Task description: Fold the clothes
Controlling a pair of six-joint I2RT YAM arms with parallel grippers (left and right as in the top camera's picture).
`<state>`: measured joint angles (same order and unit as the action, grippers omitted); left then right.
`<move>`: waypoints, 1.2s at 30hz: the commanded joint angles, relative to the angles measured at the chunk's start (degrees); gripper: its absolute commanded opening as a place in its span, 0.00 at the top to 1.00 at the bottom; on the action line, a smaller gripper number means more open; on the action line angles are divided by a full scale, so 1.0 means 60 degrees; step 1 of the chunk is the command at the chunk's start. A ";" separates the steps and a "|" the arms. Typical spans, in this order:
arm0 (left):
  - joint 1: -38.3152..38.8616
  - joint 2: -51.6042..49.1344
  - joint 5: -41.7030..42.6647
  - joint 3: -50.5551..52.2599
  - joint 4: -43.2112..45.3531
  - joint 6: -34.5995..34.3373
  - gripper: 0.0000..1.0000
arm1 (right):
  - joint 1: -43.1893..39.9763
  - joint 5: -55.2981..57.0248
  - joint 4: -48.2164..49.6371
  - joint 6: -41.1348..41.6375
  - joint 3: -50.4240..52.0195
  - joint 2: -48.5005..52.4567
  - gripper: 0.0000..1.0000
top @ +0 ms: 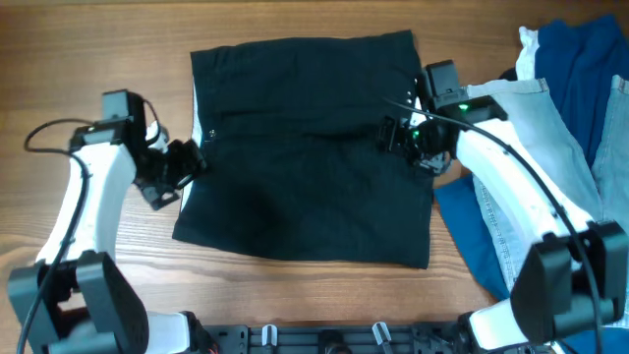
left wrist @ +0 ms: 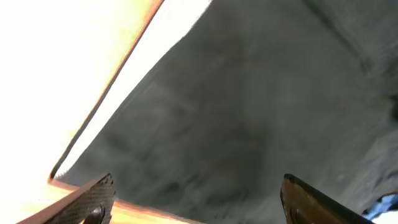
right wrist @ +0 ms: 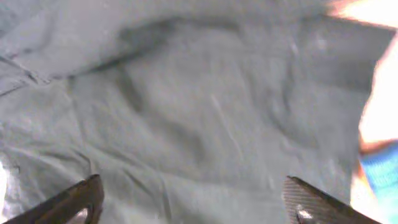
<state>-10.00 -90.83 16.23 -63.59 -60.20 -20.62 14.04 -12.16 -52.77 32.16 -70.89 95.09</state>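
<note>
The black shorts (top: 305, 147) lie spread flat in the middle of the table, with a small white tag (top: 215, 133) near the left edge. My left gripper (top: 187, 162) is open at the shorts' left edge; its wrist view shows black cloth (left wrist: 249, 106) between wide fingers. My right gripper (top: 398, 133) is open above the shorts' right side; its wrist view shows the cloth (right wrist: 199, 112) washed out grey. Light-blue denim jeans (top: 536, 128) and dark blue cloth (top: 580, 59) lie at the right.
A blue cloth piece (top: 472, 231) lies under the right arm beside the shorts' right edge. The wooden table (top: 98, 49) shows at the left and along the front. Cables run along both arms.
</note>
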 commanded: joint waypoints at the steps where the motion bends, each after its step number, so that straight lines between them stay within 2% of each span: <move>1: -0.0135 -0.0044 -0.0219 0.0718 -0.0441 -0.0721 0.18 | -0.0022 0.0310 -0.0696 0.1202 0.0066 -0.0062 0.02; 7: -0.0510 -0.0040 -0.0969 0.2415 -0.0189 -0.2022 0.22 | -0.0022 0.0302 -0.0871 0.1239 0.0652 -0.0189 0.02; 9: -0.0535 -0.0040 -0.1945 0.2754 0.0324 -0.2663 0.23 | -0.0022 0.0222 -0.0987 0.1304 0.0652 -0.0193 0.00; 11: -0.0532 -0.0040 -0.2033 0.3067 0.1049 -0.2900 0.28 | -0.0022 0.0036 -0.1235 0.1832 0.0652 -0.0193 0.00; 14: -0.0532 -0.0040 -0.2044 0.3534 0.2193 -0.2900 0.41 | -0.0022 0.0015 -0.1654 0.2612 0.0652 -0.0208 0.00; 15: -0.0532 -0.0040 -0.2044 0.3555 0.2204 -0.2900 0.50 | -0.0022 0.0015 -0.1727 0.2677 0.0652 -0.0208 0.00; 18: -0.0532 -0.0040 -0.2040 0.3555 0.2142 -0.2892 0.59 | -0.0022 -0.0011 -0.1916 0.2940 0.0652 -0.0335 0.00; 20: -0.0532 -0.0040 -0.2040 0.3555 0.2073 -0.2892 0.72 | -0.0022 -0.0033 -0.2171 0.3122 0.0652 -0.0641 0.00; 22: -0.0532 -0.0040 -0.2040 0.3555 0.2011 -0.2885 0.77 | -0.0022 -0.0029 -0.2463 0.3184 0.0696 -0.1086 0.00; 23: -0.0532 -0.0040 -0.2040 0.3555 0.1963 -0.2860 0.83 | -0.0022 -0.0033 -0.2503 0.3381 0.0925 -0.1515 0.01; 24: -0.0532 -0.0040 -0.2033 0.3555 0.1865 -0.2856 0.96 | -0.0018 -0.0029 -0.2492 0.3595 0.1217 -0.1883 0.00; 28: -0.0532 -0.0040 -0.2033 0.3555 0.1563 -0.2656 0.96 | -0.0011 -0.0841 -0.1894 0.4164 0.3013 -0.2969 0.00; 31: -0.0532 -0.0040 -0.2040 0.3555 0.1566 -0.2605 0.96 | 0.0051 -0.1818 -0.1086 0.4313 0.4503 -0.3045 0.00; 36: -0.0532 -0.0040 -0.2040 0.3555 0.1574 -0.2605 0.96 | 0.0058 -0.1902 -0.0164 0.5104 0.6207 -0.3045 0.00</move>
<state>-12.82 -90.80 6.13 -43.31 -50.37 -37.15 14.11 -21.65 -56.10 59.00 -36.82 77.12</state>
